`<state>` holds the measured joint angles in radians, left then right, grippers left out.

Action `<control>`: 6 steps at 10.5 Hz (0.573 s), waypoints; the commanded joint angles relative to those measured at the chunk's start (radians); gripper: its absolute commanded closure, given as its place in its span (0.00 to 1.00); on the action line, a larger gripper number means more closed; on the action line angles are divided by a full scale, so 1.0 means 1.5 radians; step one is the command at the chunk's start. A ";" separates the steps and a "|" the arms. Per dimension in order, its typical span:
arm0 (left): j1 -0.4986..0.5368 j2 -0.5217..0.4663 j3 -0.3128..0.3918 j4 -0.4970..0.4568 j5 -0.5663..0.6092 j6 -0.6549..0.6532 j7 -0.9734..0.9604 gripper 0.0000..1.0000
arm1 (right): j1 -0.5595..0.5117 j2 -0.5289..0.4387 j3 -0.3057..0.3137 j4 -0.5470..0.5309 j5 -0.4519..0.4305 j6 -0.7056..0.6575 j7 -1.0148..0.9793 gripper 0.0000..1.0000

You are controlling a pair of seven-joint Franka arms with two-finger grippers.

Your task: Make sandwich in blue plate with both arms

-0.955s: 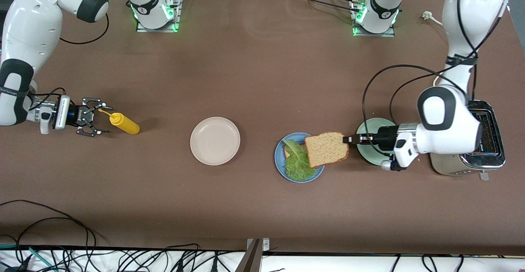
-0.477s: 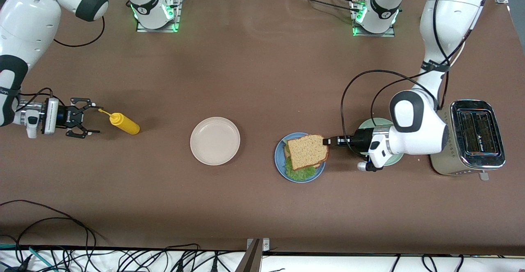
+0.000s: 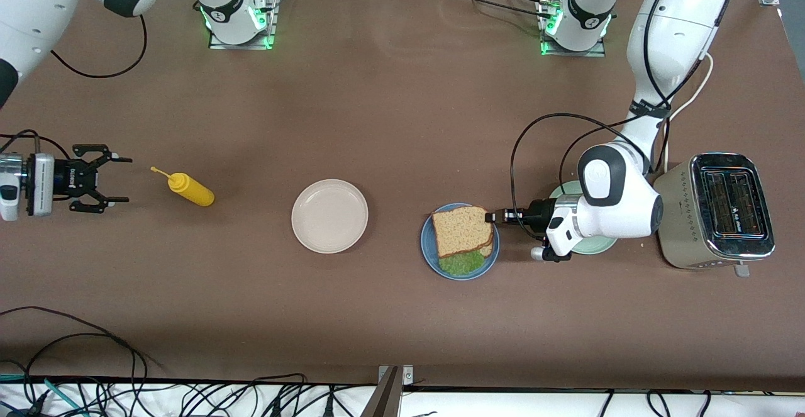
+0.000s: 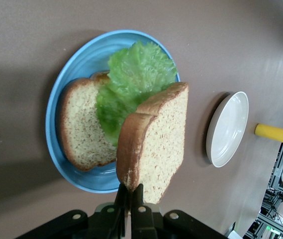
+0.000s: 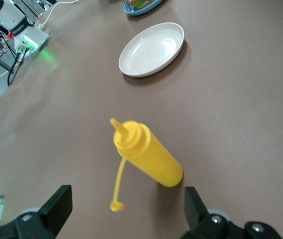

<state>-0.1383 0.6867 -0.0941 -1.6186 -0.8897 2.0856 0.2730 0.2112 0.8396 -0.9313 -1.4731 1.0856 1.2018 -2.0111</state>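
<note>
Top bread slice (image 3: 462, 231) moved over blue plate (image 3: 430, 255), left gripper (image 3: 489, 217) fingers pinching it; right gripper (image 3: 108, 179) fingers spread.

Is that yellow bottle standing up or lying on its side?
Standing up. The yellow squeeze bottle stands upright on the brown table, its cap off the nozzle and dangling by a strap.

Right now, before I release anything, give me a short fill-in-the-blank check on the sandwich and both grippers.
1. The left gripper is shut on the top ____ slice, over the blue plate.
2. On the bottom slice lies a green ____ leaf.
3. The right gripper is ____, beside the yellow squeeze bottle.
4. The plate beside that bottle is ____ in colour.

Missing words: bread; lettuce; open; beige
</note>
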 commanded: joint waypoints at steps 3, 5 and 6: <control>0.006 0.026 0.004 -0.006 -0.023 0.007 0.085 0.94 | 0.019 -0.079 0.020 0.097 -0.064 -0.058 0.277 0.00; 0.006 0.026 0.004 -0.006 -0.023 0.008 0.089 0.95 | 0.019 -0.115 0.069 0.126 -0.099 -0.060 0.392 0.00; 0.006 0.026 0.004 -0.006 -0.023 0.008 0.089 0.94 | 0.018 -0.139 0.094 0.135 -0.122 -0.058 0.460 0.00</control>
<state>-0.1288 0.7291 -0.0896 -1.6224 -0.8897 2.0897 0.3669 0.2470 0.7033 -0.8670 -1.3100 0.9828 1.1273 -1.5064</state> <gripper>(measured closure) 0.943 0.000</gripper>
